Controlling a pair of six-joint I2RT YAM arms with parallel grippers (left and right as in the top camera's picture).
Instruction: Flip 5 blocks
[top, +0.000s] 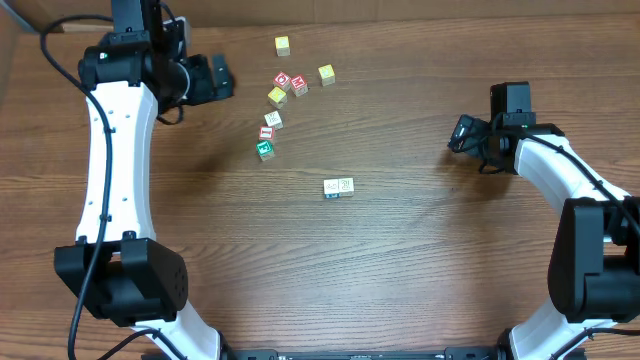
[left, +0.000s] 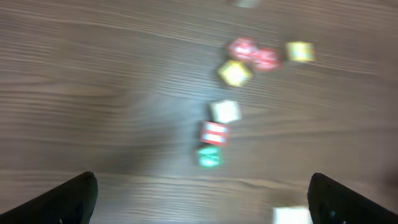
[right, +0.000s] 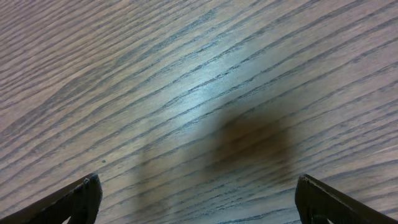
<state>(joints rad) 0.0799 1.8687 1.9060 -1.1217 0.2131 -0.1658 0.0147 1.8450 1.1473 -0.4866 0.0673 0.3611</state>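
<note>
- Table (top: 400, 260): brown wood-grain top, matte, with fine parallel grain lines. Clock directions are read on the overhead view, with 12 at the top edge.
- Left gripper (top: 222, 78): sits toward 10 o'clock of the table. Jaws are spread wide with nothing between them. Its fingertips (left: 74, 199) are dark, blunt wedges at the lower corners of its wrist view.
- Right gripper (top: 458, 135): on the 3 o'clock side. Jaws are spread wide and released, gripping nothing. Its wrist view shows only bare grain, a soft glare patch and a dark shadow smudge.
- Blocks (top: 272, 119): five tiny wooden cubes with whitish faces and square edges.
- Three of them form a short line running toward 6 o'clock: the plain whitish block on top, the red-print block (top: 267, 132) just below it, then the green-print block (top: 264, 150). They are packed close; whether they touch, I cannot tell.
- That line lies at about 4 o'clock of the left gripper, near it but apart.
- Block pair (top: 339, 186): two cubes side by side and touching, near table centre, at 4 o'clock of the line. Whitish tops with blue-green edging.
- Yellow cubes (top: 282, 45): three, scattered around 12 o'clock of the line.
- Red cubes (top: 291, 84): two, touching each other; one yellow cube sits just at their 7 o'clock.
- The left wrist view is motion-blurred, so the prints are unreadable.
</note>
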